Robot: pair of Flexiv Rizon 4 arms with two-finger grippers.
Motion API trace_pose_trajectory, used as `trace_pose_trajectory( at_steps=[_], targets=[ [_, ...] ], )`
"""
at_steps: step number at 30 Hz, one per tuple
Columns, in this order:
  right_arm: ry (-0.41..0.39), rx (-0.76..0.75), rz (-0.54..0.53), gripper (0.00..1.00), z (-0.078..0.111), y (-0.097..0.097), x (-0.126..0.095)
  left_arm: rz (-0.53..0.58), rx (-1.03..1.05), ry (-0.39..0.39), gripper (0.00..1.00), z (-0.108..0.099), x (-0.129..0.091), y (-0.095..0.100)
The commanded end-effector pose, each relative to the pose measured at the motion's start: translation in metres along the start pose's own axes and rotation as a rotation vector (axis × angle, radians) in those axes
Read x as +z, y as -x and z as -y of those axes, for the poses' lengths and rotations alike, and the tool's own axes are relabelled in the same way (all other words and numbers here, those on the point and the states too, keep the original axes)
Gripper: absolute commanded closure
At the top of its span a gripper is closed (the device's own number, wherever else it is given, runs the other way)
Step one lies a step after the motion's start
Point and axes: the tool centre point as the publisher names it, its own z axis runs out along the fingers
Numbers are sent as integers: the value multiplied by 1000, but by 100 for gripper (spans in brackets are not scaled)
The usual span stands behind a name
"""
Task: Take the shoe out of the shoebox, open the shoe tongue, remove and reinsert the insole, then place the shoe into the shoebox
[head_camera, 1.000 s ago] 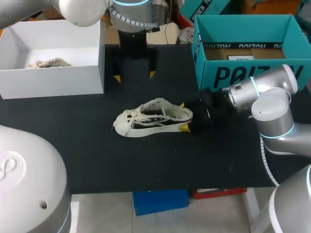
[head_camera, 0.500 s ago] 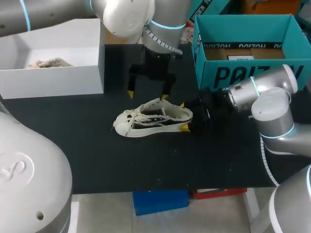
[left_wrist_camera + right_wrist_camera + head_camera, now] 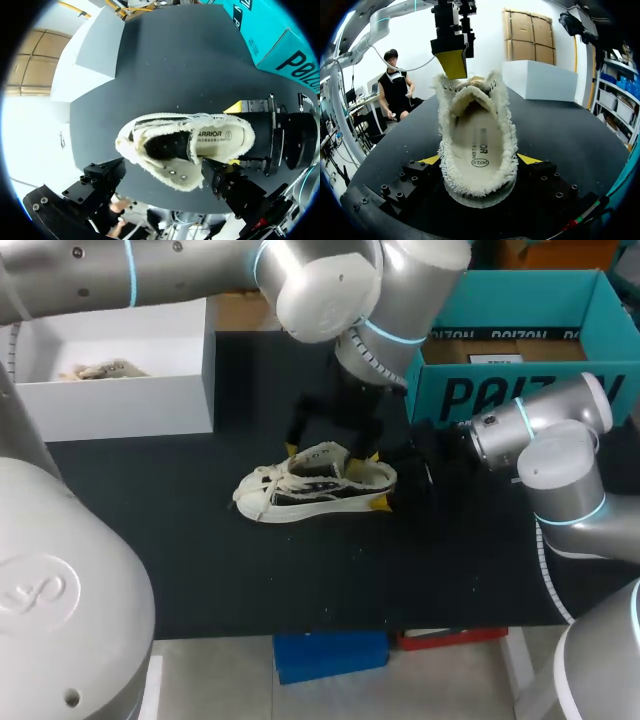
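A cream low-top shoe (image 3: 315,483) with frayed edges lies on its sole mid-table, toe to the left. Its insole (image 3: 479,145) shows inside. My right gripper (image 3: 381,480) comes in from the right, its fingers pressing the heel from both sides. The right wrist view shows the heel between that gripper's (image 3: 480,162) yellow tips. My left gripper (image 3: 330,450) hangs open just above the shoe's opening, touching nothing. In the left wrist view the shoe (image 3: 185,150) lies ahead of its spread fingers (image 3: 235,190), with the right gripper (image 3: 240,135) at the heel.
A white box (image 3: 110,405) at the back left holds another pale shoe (image 3: 100,370). A teal shoebox (image 3: 500,390) stands open at the back right, just behind my right arm. The black tabletop (image 3: 300,570) lies bare in front of the shoe.
My left arm has swung from the back of the table forward and rightward, bringing its open gripper over the shoe. The right gripper and the shoe have stayed put.
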Motion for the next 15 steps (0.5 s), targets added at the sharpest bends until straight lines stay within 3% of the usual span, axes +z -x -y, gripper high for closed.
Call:
trace_pose_trajectory(
  at_steps=[1,15],
  targets=[
    [-1,1,2,100,0,0,3,57,-3,-10,0,-1,11,-11],
    [-1,1,2,100,0,0,3,129,-16,7,0,10,38,-20]
  ],
)
